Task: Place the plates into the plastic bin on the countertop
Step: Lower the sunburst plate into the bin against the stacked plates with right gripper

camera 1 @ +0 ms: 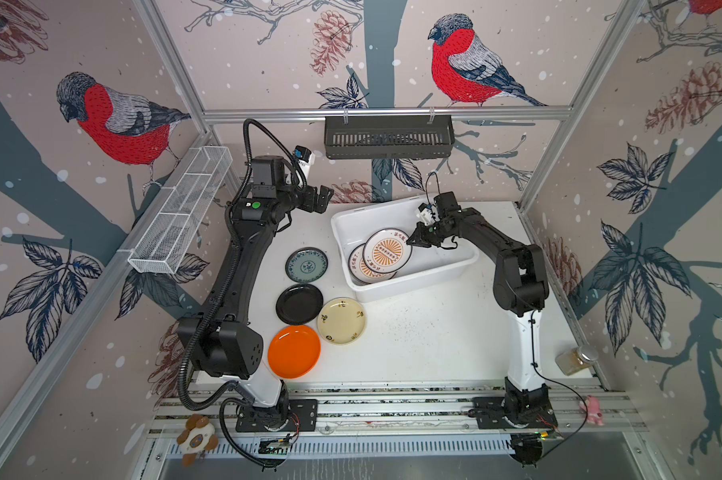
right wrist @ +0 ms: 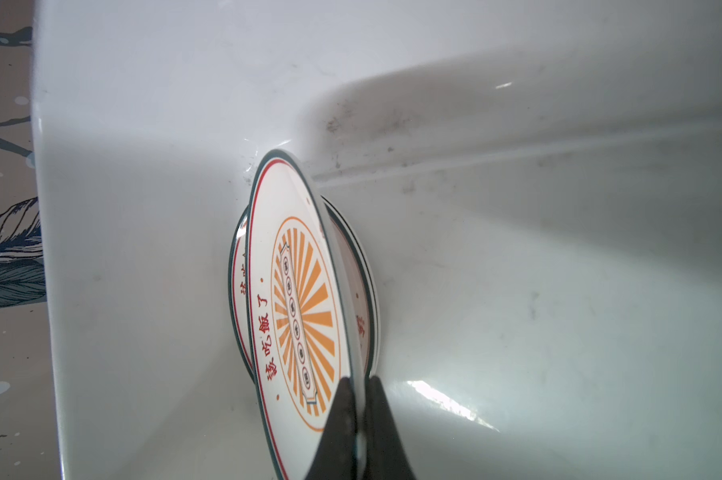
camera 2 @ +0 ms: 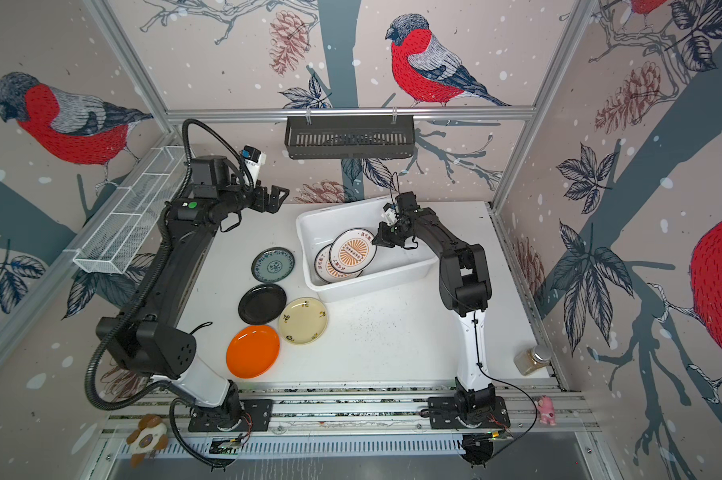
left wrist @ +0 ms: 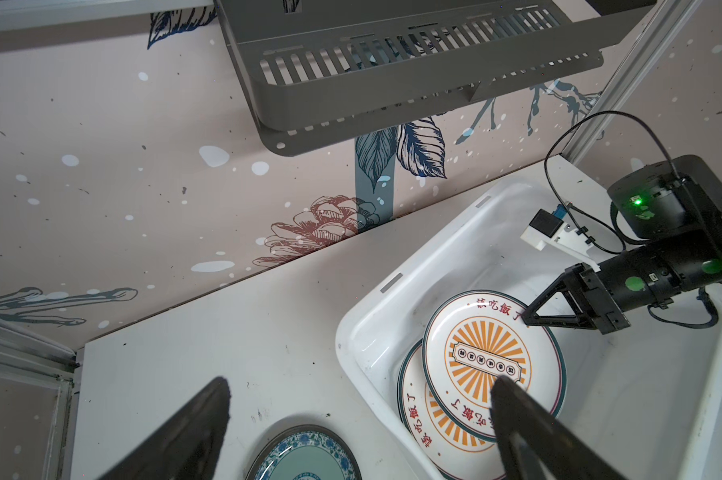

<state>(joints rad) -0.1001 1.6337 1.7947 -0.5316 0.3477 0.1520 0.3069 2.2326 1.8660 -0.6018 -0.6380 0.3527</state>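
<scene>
Right wrist view: you had the right gripper (right wrist: 357,386) pinched tight on the rim of a large round white plate with a dark rim and an orange sunburst (right wrist: 297,299), holding it steeply tilted.
Held plate, place: it hung inside the large white rectangular plastic bin (right wrist: 143,208), over a matching sunburst plate (right wrist: 239,249) lying near a bin corner. You could not tell whether the two touched.
Bin, place: in both top views it sat askew toward the back right of the flat white speckled countertop (camera 1: 426,340).
Left gripper (camera 1: 324,199): you had its jaws spread wide with nothing between them. It was raised above the back of the countertop, just beside the bin's far left corner and facing the bin.
Plates outside the bin: four smaller round ones lay flat on the countertop in a close cluster to the left of the bin. The teal-patterned plate (camera 1: 306,264) was nearest the back, then the black plate (camera 1: 299,304), with the cream plate (camera 1: 341,321) beside it and the orange plate (camera 1: 294,351) nearest the front.
Wall fittings: a black slatted basket (camera 1: 388,137) hung on the back rail, and a white wire-mesh rack (camera 1: 180,208) hung on the left.
</scene>
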